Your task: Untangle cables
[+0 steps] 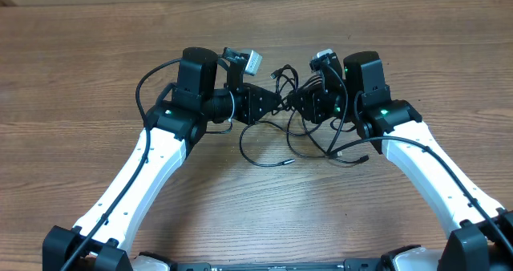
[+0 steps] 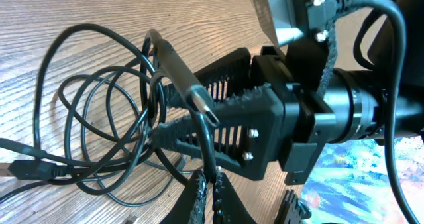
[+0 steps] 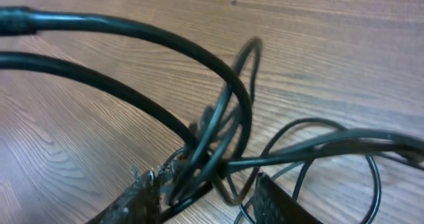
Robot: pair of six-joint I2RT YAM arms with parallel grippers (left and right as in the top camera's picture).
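Note:
Several thin black cables lie looped together on the wooden table between my two arms. My left gripper points right, and in the left wrist view it is shut on one black cable strand. My right gripper faces it, almost touching. In the right wrist view its fingers are apart, with several cable strands running between them. The left wrist view shows the right gripper open around black cable strands. Loose loops rest on the table.
The wooden table extends on all sides. Cable loops with small plug ends lie just in front of the grippers. Thicker black wires fixed to the arms curve beside the left arm.

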